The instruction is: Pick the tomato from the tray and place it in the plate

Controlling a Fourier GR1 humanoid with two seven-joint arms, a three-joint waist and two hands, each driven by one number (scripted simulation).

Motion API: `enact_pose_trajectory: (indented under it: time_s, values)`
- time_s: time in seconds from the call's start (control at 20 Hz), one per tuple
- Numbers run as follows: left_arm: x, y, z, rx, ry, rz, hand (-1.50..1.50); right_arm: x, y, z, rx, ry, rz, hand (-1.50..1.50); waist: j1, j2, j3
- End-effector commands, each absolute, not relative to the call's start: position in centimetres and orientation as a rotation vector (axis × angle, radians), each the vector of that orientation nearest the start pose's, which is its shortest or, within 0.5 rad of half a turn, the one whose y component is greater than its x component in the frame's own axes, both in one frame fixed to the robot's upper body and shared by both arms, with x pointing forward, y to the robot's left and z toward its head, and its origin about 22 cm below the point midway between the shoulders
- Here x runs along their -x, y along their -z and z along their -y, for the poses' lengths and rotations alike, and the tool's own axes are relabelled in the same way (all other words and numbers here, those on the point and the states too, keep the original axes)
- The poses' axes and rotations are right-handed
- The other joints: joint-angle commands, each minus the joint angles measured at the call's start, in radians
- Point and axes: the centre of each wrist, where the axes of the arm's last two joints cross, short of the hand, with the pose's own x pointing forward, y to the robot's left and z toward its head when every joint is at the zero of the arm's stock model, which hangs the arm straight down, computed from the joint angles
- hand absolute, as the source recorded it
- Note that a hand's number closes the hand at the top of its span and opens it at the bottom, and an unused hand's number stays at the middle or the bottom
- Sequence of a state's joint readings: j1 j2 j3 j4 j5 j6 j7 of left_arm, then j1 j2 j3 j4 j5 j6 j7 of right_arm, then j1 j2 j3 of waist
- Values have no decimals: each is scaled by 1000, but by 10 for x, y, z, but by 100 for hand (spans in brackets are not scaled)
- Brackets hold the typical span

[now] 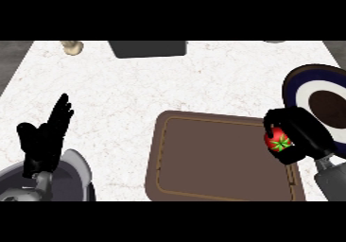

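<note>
A red tomato [278, 141] with a green star-shaped stem top sits inside my right hand [299, 135], whose fingers curl round it. The hand hovers over the right edge of the brown tray [203, 160], right beside the plate. The plate [319, 90] at the right edge has a dark blue rim, a white ring and a dark brown centre; my hand covers part of its left side. My left hand [45, 137] rests open at the lower left, fingers pointing up, away from the tray.
A dark grey box [148, 48] stands at the counter's back edge, with a small beige object [72, 47] to its left. A grey rounded part [71, 177] shows beneath my left forearm. The counter's dark edges run along the left and the upper right.
</note>
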State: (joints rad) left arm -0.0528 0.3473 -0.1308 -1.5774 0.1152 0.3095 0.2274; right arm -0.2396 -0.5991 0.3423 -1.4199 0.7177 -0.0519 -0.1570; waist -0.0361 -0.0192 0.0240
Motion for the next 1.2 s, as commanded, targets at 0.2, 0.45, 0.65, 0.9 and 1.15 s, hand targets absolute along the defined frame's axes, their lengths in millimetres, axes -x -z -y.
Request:
enact_pose_trajectory:
  time_s: [0.2, 0.45, 0.65, 0.9, 1.15]
  values:
    - [-236, 3, -267, -295, -19, 1285, 0, -253, -73, 305, 1017, -1041, 1814, 150, -10, 11, -24]
    - [-239, -6, -257, -291, 8, 1293, 0, -234, -103, 322, 1187, -844, 1848, 150, -8, 11, -24]
    - [-245, -6, -269, -250, 0, 1287, 0, -231, -125, 340, 1230, -758, 1774, 150, 10, 16, -25]
    - [-249, 5, -256, -243, 30, 1285, 0, -254, -128, 373, 1243, -703, 1714, 150, 30, 23, -24]
    - [-253, 1, -228, -252, 30, 1301, 0, -270, -125, 388, 1275, -707, 1627, 150, 40, 25, -24]
